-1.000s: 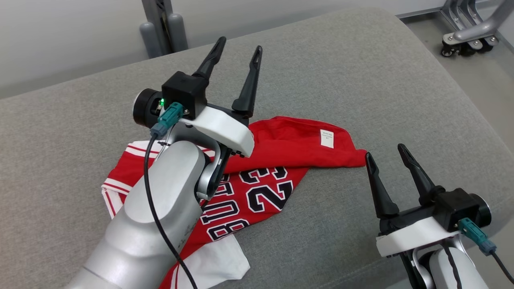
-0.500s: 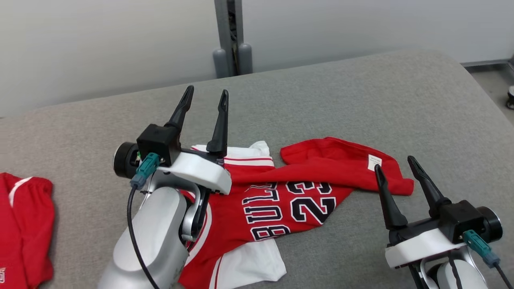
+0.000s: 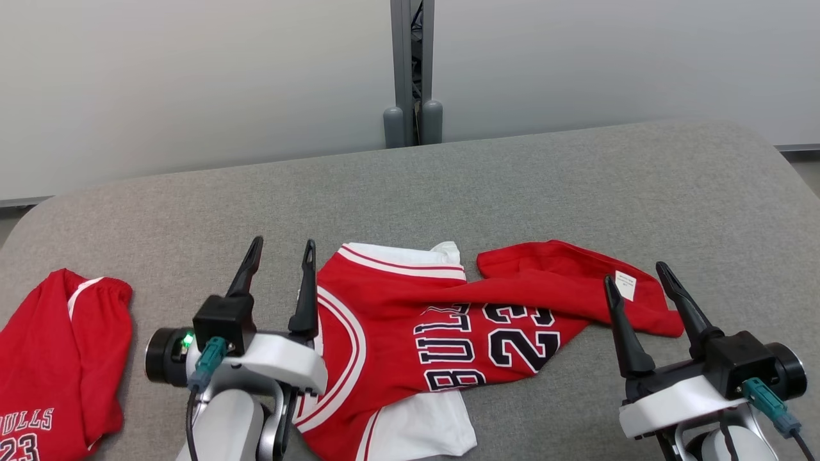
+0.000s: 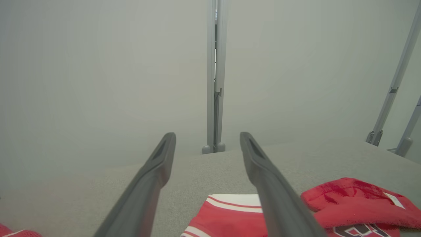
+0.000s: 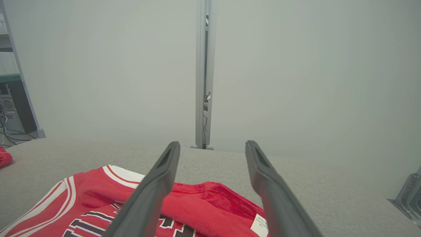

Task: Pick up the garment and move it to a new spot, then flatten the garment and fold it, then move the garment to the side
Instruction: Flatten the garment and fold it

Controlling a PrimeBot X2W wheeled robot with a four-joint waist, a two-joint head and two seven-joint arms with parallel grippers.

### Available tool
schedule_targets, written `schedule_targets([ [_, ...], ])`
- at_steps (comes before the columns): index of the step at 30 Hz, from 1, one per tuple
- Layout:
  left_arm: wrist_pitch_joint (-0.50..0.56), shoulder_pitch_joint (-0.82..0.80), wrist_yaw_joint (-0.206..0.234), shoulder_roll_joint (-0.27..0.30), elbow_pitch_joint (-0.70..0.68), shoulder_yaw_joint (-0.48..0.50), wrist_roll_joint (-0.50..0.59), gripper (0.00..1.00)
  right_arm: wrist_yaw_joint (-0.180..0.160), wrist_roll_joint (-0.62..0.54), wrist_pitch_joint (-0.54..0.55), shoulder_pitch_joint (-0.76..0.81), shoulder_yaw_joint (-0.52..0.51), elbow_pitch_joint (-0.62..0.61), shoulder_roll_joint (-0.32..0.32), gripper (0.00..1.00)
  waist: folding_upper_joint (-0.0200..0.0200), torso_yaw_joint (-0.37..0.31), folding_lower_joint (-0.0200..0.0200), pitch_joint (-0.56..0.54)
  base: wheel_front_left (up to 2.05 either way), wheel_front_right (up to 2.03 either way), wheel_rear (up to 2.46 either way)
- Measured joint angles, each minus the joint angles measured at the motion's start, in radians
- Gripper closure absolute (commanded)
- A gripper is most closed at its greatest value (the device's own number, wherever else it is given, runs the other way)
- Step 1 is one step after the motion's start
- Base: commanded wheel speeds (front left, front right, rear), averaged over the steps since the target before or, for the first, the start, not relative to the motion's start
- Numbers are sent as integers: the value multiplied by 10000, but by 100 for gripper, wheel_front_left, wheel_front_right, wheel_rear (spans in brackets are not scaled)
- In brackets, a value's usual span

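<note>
The garment (image 3: 410, 304) is a red jersey with white trim and dark lettering. It lies crumpled on the grey padded surface (image 3: 512, 186), its right part folded over with a white label showing. My left gripper (image 3: 283, 243) is open just off the jersey's left edge, with nothing between its fingers. My right gripper (image 3: 634, 273) is open at the jersey's right end, its fingers either side of the red fold and holding nothing. The left wrist view has my left gripper (image 4: 207, 135) above the jersey (image 4: 230, 214). The right wrist view has my right gripper (image 5: 212, 143) over the jersey (image 5: 204, 197).
A second red garment (image 3: 57, 358) lies at the surface's left edge. A grey post (image 3: 410, 64) stands against the pale wall behind the far edge. Bare grey surface stretches beyond the jersey and to its right. A metal frame (image 4: 394, 85) stands off to the right.
The head camera has swung, bringing the second red garment and more of the wall into view. My left gripper has drawn back from over the jersey to its left edge. Both grippers stay open.
</note>
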Motion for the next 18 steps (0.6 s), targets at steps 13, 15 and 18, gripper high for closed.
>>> schedule_targets([
  [13, 2, 1808, -121, 6, 115, 543, 63, 0, 0, 29, 0, 177, -48, -12, -2, 0, 0, -164, 0, -179, 0, 0, 0],
  [15, 2, 1855, -155, -4, 148, 533, 67, 0, 0, 29, 0, 218, -102, -12, -4, 0, 0, -119, 0, -213, 0, 0, 0],
  [18, 2, 1828, -167, 4, 151, 520, 52, 0, 0, 29, 0, 323, -54, -4, -2, 0, 0, -20, 0, -293, 0, 0, 0],
])
